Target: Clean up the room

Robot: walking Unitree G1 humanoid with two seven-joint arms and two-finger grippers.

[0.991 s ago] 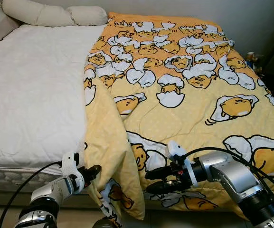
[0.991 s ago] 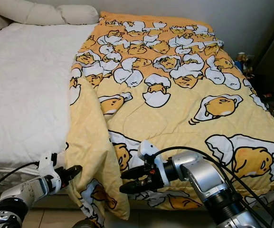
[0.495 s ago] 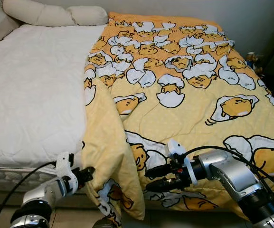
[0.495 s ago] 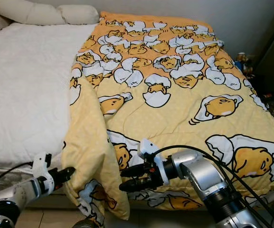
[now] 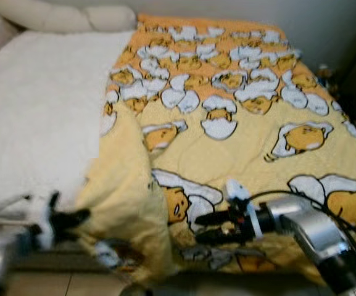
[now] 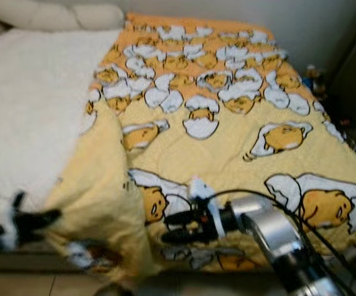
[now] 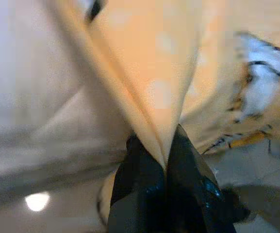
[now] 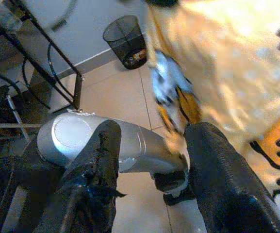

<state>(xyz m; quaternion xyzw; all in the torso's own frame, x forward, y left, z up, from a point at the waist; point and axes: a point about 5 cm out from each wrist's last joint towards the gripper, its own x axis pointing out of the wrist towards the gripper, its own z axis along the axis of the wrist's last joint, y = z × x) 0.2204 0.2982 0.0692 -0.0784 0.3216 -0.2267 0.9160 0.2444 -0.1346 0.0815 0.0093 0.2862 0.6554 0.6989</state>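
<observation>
Pinching soft quilted blanket (image 5: 227, 123) fold: left end effector (image 7: 165, 165); right end effector (image 8: 149, 160) spread wide.

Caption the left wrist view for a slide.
Left gripper pinching a fold of the yellow cartoon-print blanket beside the white mattress.

White bed (image 5: 36, 117) against pale wall (image 5: 326, 24); tiled floor (image 8: 125, 102); mesh wastebasket (image 8: 124, 40); black metal rack (image 8: 38, 63).

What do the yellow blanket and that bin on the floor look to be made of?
Blanket: soft matte quilted fabric, judging by its folds and stitched puckers; the left gripper pinches a thin fold of it. Bin: probably dark wire mesh, since the wall looks see-through, though the blur leaves it uncertain.
</observation>
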